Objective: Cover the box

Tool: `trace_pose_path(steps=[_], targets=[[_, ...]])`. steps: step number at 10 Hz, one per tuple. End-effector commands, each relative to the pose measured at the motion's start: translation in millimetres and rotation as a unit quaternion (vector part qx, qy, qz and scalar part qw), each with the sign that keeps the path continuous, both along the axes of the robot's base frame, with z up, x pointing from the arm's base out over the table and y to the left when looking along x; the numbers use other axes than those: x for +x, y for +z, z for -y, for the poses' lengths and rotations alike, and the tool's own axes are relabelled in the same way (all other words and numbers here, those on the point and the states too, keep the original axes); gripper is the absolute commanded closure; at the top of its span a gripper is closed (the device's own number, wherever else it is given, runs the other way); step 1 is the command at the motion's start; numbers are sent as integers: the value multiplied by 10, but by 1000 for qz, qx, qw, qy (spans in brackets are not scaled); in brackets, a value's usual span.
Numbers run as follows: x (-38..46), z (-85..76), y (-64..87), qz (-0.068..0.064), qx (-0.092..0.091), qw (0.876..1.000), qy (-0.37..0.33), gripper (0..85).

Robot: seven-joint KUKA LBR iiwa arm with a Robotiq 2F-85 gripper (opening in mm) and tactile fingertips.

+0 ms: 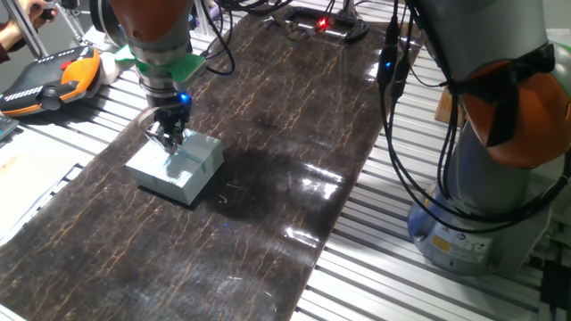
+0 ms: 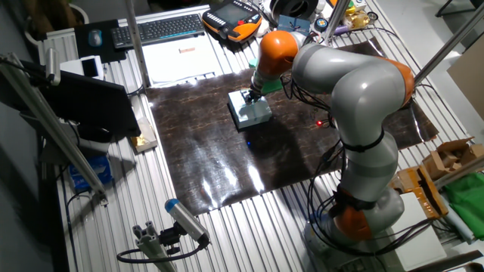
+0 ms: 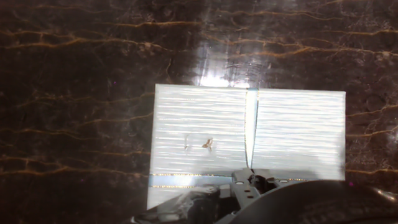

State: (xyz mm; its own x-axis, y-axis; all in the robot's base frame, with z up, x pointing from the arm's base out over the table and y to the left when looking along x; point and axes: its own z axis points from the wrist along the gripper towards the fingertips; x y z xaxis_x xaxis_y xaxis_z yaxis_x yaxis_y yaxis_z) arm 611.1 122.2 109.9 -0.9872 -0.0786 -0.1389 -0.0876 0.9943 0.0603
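Observation:
The pale grey-blue box (image 1: pixel 183 174) stands on the dark mat, left of the middle. It also shows in the other fixed view (image 2: pixel 252 113). A flat pale lid (image 3: pixel 199 140) lies on top of it, so the dark inner walls are hidden. In the hand view a pale blue ribbon runs down the pale top, with more of the same lid to its right. In one fixed view the right part sits level with the left. My gripper (image 1: pixel 169 140) points straight down at this ribbon. Its fingers (image 3: pixel 244 186) stand close together, slightly open at the lid's top.
The dark marbled mat (image 1: pixel 294 134) covers the slatted table. An orange and black teach pendant (image 1: pixel 53 80) lies at the back left. The arm's base (image 1: pixel 482 223) and hanging cables (image 1: pixel 393 98) stand to the right. A keyboard (image 2: pixel 159 30) lies beyond the mat.

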Motion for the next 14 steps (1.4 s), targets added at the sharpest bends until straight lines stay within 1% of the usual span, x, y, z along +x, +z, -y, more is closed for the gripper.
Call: trace_pose_path(steps=[1,2,3,4,5,7,8,9,10,11,12,13,14], targets=[[-3,4,27,0,-1,1000,-3,520],[-15,8,81,0,-1,1000,-9,533],[-30,9,178,-3,-10,1000,-14,597],[-42,6,269,-5,-17,1000,-18,703],[-49,14,350,-8,-17,1000,-22,840],[-70,67,523,-13,-22,999,-26,843],[-88,115,597,-16,-18,999,-29,843],[-97,167,673,-21,-22,999,-30,843],[-102,258,763,-28,-17,999,-37,843],[-104,328,819,-31,-24,999,-37,843],[-110,399,871,-33,-27,998,-42,843],[-125,432,904,-33,-35,998,-43,843],[-164,453,946,-33,-37,997,-51,843]])
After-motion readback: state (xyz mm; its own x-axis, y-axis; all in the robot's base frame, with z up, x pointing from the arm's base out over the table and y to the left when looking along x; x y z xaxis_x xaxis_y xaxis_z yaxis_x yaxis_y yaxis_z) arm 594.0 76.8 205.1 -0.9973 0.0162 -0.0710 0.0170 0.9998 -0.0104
